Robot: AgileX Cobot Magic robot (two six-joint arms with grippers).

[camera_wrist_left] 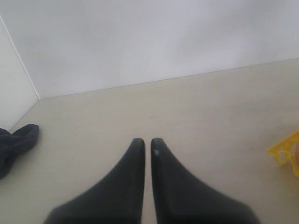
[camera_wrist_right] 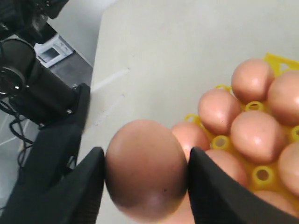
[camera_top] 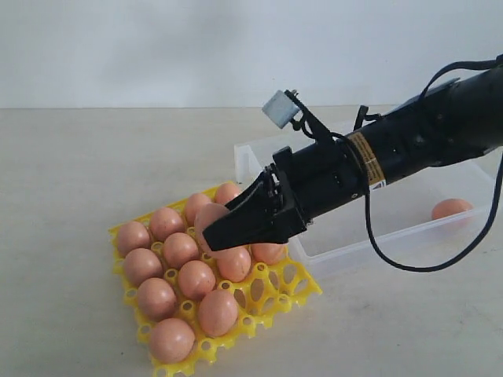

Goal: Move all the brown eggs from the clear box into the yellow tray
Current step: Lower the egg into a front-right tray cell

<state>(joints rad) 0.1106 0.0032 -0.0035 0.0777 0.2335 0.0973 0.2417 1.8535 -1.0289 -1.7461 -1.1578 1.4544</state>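
Fingers [camera_wrist_right: 86, 191] of the right gripper [camera_wrist_right: 145, 161] press on either side of a brown egg [camera_wrist_right: 145, 170], spread only as wide as the egg itself, so the egg is clamped across its middle with its rounded end showing beyond the tips. In the exterior view that arm reaches in from the right, passing over the clear box [camera_top: 409, 206], and holds the egg over the yellow tray [camera_top: 295, 287], above the cups on the side nearest the box; whether it touches the eggs beneath it cannot be told. About a dozen seated eggs [camera_top: 196, 279] fill most of the tray, standing side by side in their cups, while open cups show along the edge towards the right-hand corner (the lattice there is bare yellow). The tray lies on the pale table [camera_top: 78, 157] just beside the box, to the left of it. One lone egg [camera_top: 452, 209] lies in the box near its right end, well apart from the gripper. The left gripper [camera_wrist_left: 147, 142] hangs above the tabletop with its two dark fingers drawn almost together, a thin slit between them and nothing in it; a corner of the tray and a dark crumpled object [camera_wrist_left: 16, 144] are also in its wrist view, well apart from each other
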